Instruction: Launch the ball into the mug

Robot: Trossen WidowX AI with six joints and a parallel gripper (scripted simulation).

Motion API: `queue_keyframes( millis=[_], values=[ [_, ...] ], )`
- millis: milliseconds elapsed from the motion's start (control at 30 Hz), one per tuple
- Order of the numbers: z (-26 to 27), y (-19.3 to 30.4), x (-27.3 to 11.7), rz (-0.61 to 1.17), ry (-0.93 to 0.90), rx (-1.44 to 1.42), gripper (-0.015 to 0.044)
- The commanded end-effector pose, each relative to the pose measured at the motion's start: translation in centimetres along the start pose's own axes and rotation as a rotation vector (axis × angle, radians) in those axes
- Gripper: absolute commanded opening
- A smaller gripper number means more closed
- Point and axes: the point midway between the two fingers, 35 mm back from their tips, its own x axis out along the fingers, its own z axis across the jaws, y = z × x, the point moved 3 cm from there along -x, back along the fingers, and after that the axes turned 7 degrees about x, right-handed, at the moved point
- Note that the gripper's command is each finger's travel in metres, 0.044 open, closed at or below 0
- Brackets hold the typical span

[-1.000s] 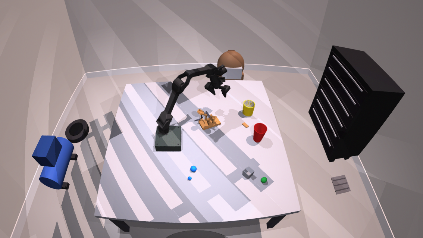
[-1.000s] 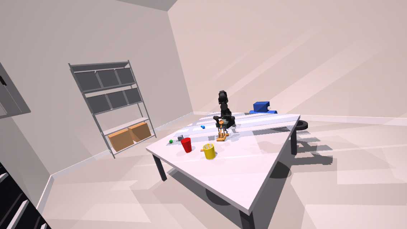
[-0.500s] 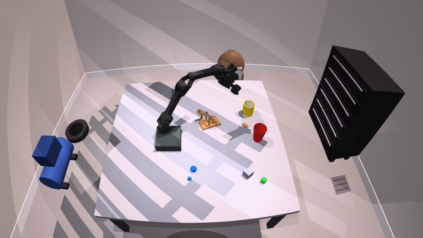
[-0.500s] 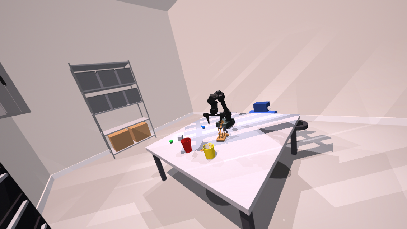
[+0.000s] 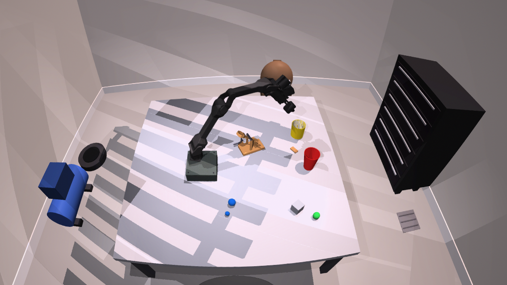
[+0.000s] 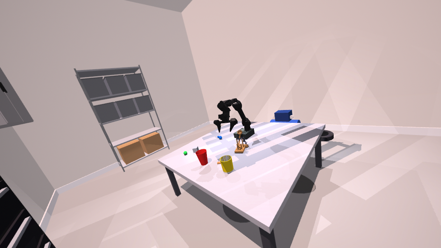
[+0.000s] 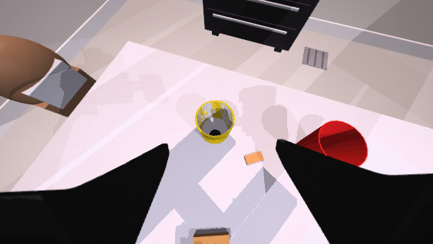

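My gripper (image 6: 224,131) (image 7: 223,146) is open and empty, high above the table on the catapult's far side in the top view. The orange catapult (image 5: 246,150) (image 6: 239,151) stands mid-table with its arm's cup raised; I see no ball in the cup. Its edge shows at the bottom of the wrist view. The yellow mug (image 5: 297,131) (image 6: 227,165) (image 7: 216,123) stands upright; a small dark round patch shows at its bottom, and I cannot tell what it is. A larger blue ball (image 5: 231,202), a small blue ball (image 5: 227,213) and a green ball (image 5: 316,215) (image 6: 185,152) lie on the table.
A red cup (image 5: 310,159) (image 6: 202,158) (image 7: 342,143) stands beside the mug. A small orange block (image 5: 293,149) (image 7: 254,158) lies between the catapult and the cups. A grey cube (image 5: 297,207) (image 6: 195,149) sits near the green ball.
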Motion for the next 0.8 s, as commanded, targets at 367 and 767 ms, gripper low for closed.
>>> queue_keyframes(
  millis=[367, 767],
  values=[
    [0.04, -0.13, 0.32, -0.003, -0.009, 0.011, 0.0440],
    [-0.01, -0.14, 0.16, -0.004, -0.003, 0.005, 0.0440]
  ],
)
